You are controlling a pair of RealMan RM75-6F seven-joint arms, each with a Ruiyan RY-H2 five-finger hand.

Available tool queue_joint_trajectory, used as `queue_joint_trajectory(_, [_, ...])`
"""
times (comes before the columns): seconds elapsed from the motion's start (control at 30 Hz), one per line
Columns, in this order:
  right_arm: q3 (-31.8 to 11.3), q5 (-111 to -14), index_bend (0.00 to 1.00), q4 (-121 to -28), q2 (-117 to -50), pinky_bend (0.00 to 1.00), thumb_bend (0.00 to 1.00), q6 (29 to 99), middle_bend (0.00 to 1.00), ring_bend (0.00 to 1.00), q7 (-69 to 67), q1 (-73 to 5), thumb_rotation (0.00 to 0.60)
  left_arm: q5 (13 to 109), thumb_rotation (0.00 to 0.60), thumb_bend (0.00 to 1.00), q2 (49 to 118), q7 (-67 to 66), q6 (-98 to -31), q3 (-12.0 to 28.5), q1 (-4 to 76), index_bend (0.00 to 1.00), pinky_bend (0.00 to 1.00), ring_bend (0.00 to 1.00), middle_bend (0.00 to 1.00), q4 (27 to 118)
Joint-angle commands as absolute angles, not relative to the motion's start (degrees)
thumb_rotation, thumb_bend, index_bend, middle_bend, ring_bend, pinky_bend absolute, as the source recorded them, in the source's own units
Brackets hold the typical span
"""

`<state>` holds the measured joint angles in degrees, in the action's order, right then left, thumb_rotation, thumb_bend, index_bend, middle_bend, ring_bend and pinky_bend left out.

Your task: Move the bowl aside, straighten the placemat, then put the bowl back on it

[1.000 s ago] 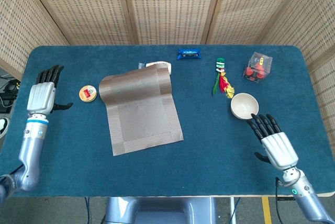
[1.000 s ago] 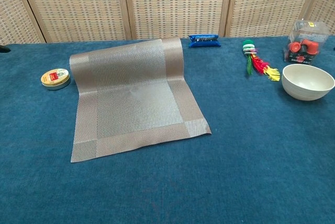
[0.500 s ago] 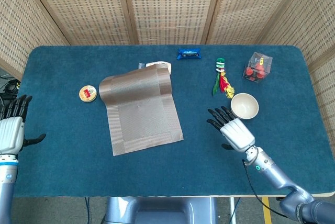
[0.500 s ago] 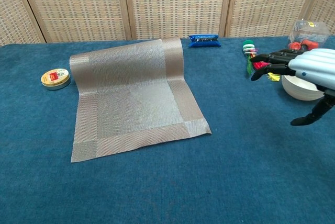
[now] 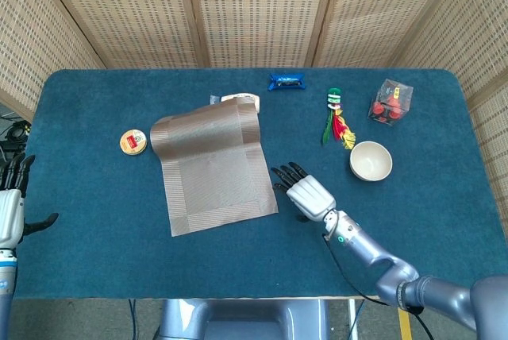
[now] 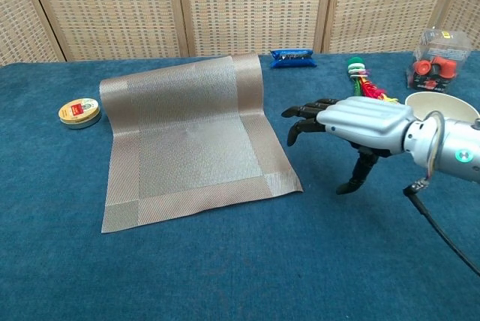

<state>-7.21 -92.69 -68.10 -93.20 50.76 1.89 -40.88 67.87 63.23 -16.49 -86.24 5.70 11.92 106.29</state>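
The grey woven placemat (image 5: 213,165) (image 6: 187,141) lies skewed on the blue table, its far end curled up. A cream bowl (image 5: 371,160) (image 6: 442,101) stands on the cloth to the right of it, off the mat. My right hand (image 5: 307,193) (image 6: 352,122) hovers open with fingers spread, just right of the mat's right edge and left of the bowl, touching neither. At the table's left edge, my left hand (image 5: 11,201) is open and holds nothing; the chest view does not show it.
A small round tin (image 5: 133,142) (image 6: 79,112) sits left of the mat. Along the far side lie a blue packet (image 5: 286,81) (image 6: 292,57), a green-red-yellow feathered toy (image 5: 338,121) (image 6: 365,85) and a clear box with red pieces (image 5: 390,102) (image 6: 436,57).
My right hand has swept left from beside the bowl to the mat's right edge. My left hand has drawn back from the tin's side to the table's left edge.
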Motion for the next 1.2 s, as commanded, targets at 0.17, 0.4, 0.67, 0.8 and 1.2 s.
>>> queue_joint_trajectory(0.17, [-9.01, -88.65, 0.28, -65.10, -98.05, 0.00, 0.00, 48.33, 0.00, 0.00, 4.50, -43.40, 0.600, 67.72, 0.600, 0.00, 62.64, -14.76, -84.39, 6.12, 11.91, 0.00, 0.00, 0.00, 0.00, 105.92])
queue_joint_trajectory(0.4, [-9.00, -86.51, 0.28, -64.10, -100.15, 0.00, 0.00, 47.12, 0.00, 0.00, 6.43, -44.55, 0.600, 67.84, 0.600, 0.00, 62.10, -13.58, -83.58, 6.52, 11.77, 0.00, 0.00, 0.00, 0.00, 106.01])
queue_joint_trajectory(0.67, [-8.96, -85.06, 0.28, -62.03, -102.35, 0.00, 0.00, 47.04, 0.00, 0.00, 7.96, -45.65, 0.600, 68.00, 0.600, 0.00, 61.46, -12.37, -82.83, 6.82, 11.50, 0.00, 0.00, 0.00, 0.00, 106.23])
queue_joint_trajectory(0.8, [-9.30, -84.57, 0.29, -60.88, -103.12, 0.00, 0.09, 47.17, 0.00, 0.00, 8.22, -46.15, 0.600, 68.24, 0.600, 0.00, 61.33, -12.04, -82.53, 6.83, 11.47, 0.00, 0.00, 0.00, 0.00, 106.23])
queue_joint_trajectory(1.2, [-9.10, -85.16, 0.32, -59.85, -104.49, 0.00, 0.56, 49.86, 0.00, 0.00, 5.71, -47.01, 0.600, 68.81, 0.600, 0.00, 61.07, -11.22, -81.53, 6.90, 11.40, 0.00, 0.00, 0.00, 0.00, 106.21])
